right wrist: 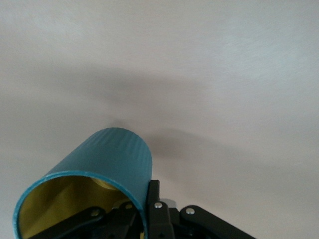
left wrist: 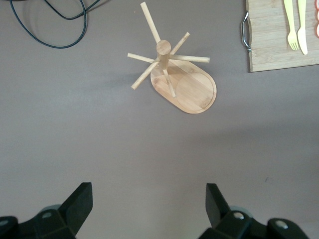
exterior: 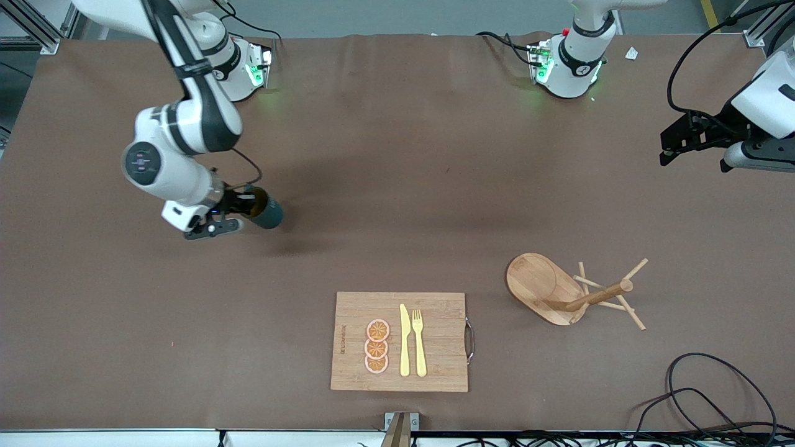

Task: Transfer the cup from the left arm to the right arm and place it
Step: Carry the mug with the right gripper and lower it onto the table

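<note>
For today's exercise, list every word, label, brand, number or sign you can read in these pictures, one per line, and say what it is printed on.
No text can be read in any view.
Cutting board: a dark mark along one edge, too small to read.
Cup, held by the right gripper: no lettering shows.
Wooden mug stand, below the open left gripper: no lettering shows.

1 cup, 1 board, 3 orange slices, 1 knife, 1 fork, 1 mug rack.

Ribbed teal cup with mustard inside, pale yellow fork and knife on tan bamboo board, orange slices beside them
</note>
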You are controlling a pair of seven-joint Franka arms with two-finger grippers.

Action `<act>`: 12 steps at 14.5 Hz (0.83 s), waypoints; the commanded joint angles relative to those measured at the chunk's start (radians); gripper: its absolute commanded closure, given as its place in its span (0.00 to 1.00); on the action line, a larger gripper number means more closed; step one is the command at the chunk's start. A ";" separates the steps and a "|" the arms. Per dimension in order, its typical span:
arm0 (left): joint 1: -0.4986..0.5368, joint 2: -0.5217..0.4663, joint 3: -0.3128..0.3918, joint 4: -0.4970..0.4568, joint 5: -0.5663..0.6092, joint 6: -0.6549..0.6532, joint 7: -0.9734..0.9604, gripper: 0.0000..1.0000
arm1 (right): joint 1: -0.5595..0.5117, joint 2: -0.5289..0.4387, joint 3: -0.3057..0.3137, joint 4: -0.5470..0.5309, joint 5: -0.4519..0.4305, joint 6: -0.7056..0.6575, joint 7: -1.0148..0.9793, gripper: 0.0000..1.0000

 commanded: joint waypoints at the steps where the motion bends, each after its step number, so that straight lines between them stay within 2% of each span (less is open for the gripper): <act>1: 0.005 -0.003 -0.001 -0.001 0.011 0.008 0.015 0.00 | -0.122 -0.048 0.019 -0.055 -0.071 0.015 -0.272 1.00; 2: 0.005 0.002 0.000 0.000 0.013 0.010 0.015 0.00 | -0.154 -0.047 0.021 -0.055 -0.140 0.026 -0.329 1.00; 4: 0.004 0.006 0.000 0.002 0.014 0.010 0.015 0.00 | -0.185 -0.042 0.021 -0.056 -0.214 0.051 -0.444 1.00; 9: 0.004 0.006 0.003 0.003 0.008 0.010 0.015 0.00 | -0.266 -0.007 0.021 -0.053 -0.277 0.165 -0.812 1.00; 12: 0.001 0.008 0.003 0.009 0.008 0.010 0.011 0.00 | -0.299 0.042 0.021 -0.046 -0.325 0.222 -0.955 1.00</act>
